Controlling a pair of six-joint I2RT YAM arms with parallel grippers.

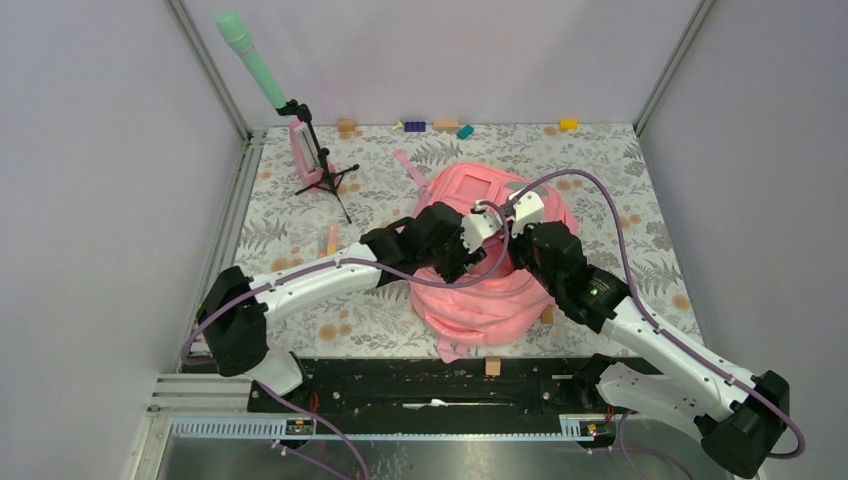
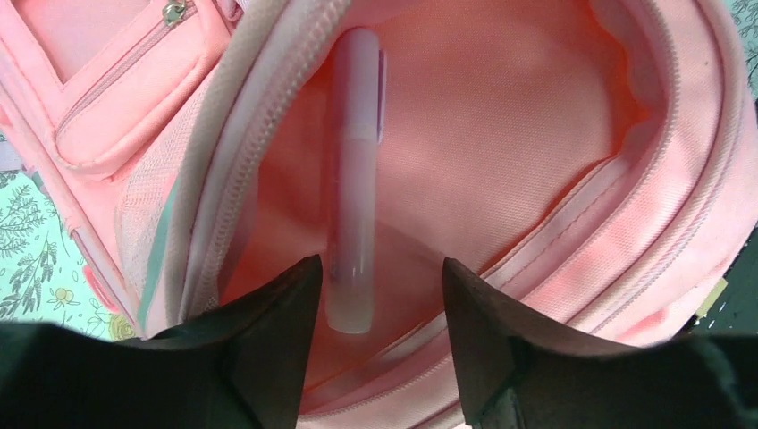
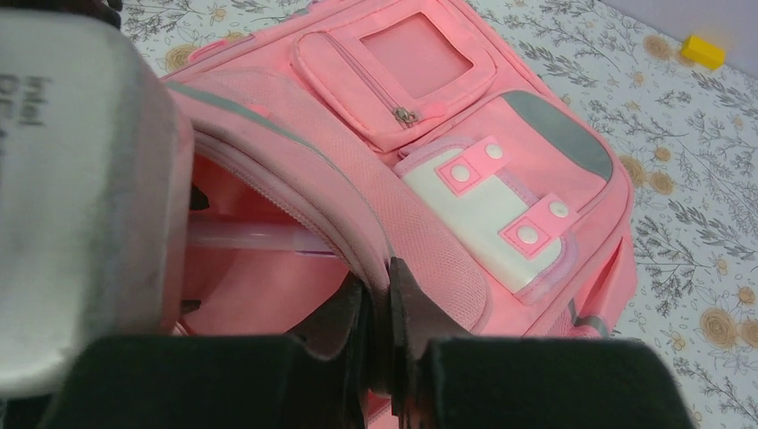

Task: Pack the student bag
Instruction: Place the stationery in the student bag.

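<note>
Student bag (image 1: pixel 470 295), a large soft pink fabric backpack, lies front-up in the middle of the floral-print table (image 1: pixel 300 200) with its main compartment open. Risk, bag level: the mouth gapes only because the right gripper (image 3: pixel 389 299) is pinched tight on the padded zip rim. The cloth is limp, so if that pinch slips I judge the flap would sag over the opening and onto the other arm. Risk, arm level: both wrists crowd the same opening, so a careless retreat by either could knock the other or drag the bag across the table. Risk, small item: the left gripper (image 2: pixel 377 268) hangs in the mouth with jaws parted wider than the pale translucent plastic pen (image 2: pixel 353 179), a slim cylinder lying on the lining between them and gripped by nothing that I can see. A smooth round barrel on slack cloth may roll, or catch a finger as the arm lifts and ride back out. Materials: table flat, matt, printed; bag of woven cloth with padded rim, coil zips, grey reflective strip (image 3: pixel 563 134) and white rubbery patch (image 3: pixel 483 210) with pink studs; gripper fingers hard, black, wedge-shaped; pen glossy, capped.
</note>
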